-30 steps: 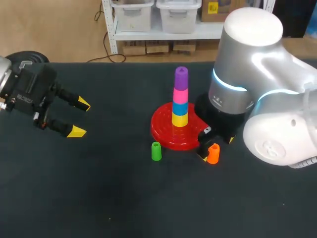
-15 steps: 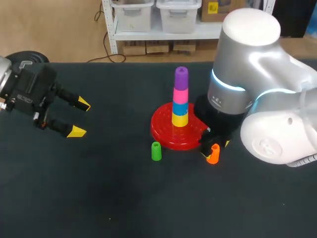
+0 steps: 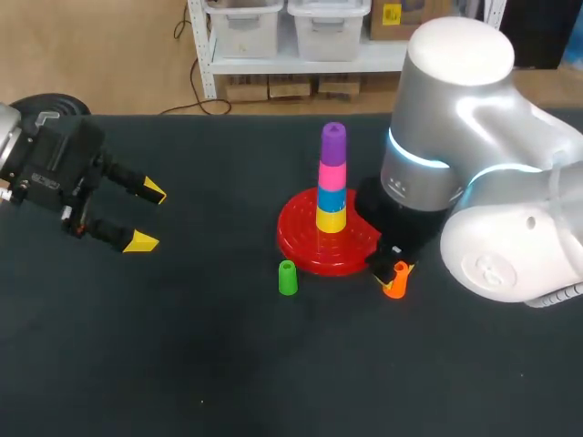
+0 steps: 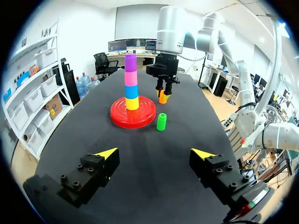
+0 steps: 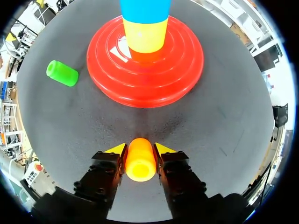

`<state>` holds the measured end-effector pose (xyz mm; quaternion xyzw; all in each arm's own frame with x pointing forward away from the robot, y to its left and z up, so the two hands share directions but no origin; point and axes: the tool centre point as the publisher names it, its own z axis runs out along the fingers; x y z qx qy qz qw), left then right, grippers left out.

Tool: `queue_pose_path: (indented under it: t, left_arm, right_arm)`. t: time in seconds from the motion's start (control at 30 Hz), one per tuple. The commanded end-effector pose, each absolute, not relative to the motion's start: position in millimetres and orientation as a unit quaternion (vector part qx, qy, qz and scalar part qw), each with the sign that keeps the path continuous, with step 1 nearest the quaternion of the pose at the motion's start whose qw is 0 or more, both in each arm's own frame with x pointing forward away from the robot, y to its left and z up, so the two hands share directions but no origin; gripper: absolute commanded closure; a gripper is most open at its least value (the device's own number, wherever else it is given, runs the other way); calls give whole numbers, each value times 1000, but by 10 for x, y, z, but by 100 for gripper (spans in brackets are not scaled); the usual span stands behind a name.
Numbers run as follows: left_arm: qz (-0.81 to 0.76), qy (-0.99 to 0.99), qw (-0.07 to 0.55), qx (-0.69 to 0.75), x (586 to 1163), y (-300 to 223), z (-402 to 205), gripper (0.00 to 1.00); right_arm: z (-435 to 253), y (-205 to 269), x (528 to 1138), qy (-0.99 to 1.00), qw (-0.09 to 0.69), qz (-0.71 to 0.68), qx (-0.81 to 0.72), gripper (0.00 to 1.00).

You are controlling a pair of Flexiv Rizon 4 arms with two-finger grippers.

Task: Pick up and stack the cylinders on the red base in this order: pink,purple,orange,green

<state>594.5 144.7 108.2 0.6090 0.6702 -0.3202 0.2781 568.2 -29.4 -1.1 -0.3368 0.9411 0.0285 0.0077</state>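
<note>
On the red base [image 3: 305, 246] stands a stack, from the bottom yellow [image 3: 330, 219], blue [image 3: 331, 198], pink [image 3: 332, 173] and purple [image 3: 333, 141]. Right of the base the orange cylinder [image 3: 395, 280] stands on the table, and my right gripper [image 5: 140, 149] is shut on it, a yellow tip pressed against each side of the orange cylinder [image 5: 140, 159]. The green cylinder [image 3: 288, 278] stands upright on the table just in front of the base's left part. My left gripper [image 3: 148, 217] hangs open and empty far to the left, its fingers pointing toward the base [image 4: 119, 112].
The black table [image 3: 182, 364] is bare in front of and to the left of the base. My right arm's large grey body [image 3: 474, 182] looms over the table's right side, close to the right of the stack.
My right gripper's fingers have closed in from wide apart onto the orange cylinder, which stays on the table. The left arm has not moved.
</note>
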Motion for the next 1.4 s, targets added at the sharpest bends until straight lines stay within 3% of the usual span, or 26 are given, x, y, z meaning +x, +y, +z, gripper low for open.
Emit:
queue_pose_path:
  t: [0.03, 0.8, 1.4]
  left_arm:
    - [-320, 669, 280, 609, 5945, 1452, 1072, 0]
    - [-320, 669, 280, 609, 5945, 1452, 1072, 0]
    - [-320, 669, 280, 609, 5945, 1452, 1072, 0]
  right_arm:
    - [17, -291, 5680, 941, 10, 29, -337, 100]
    - [1864, 11, 6041, 915, 123, -29, -382, 100]
    - [2440, 240, 6597, 890, 101, 2, -446, 100]
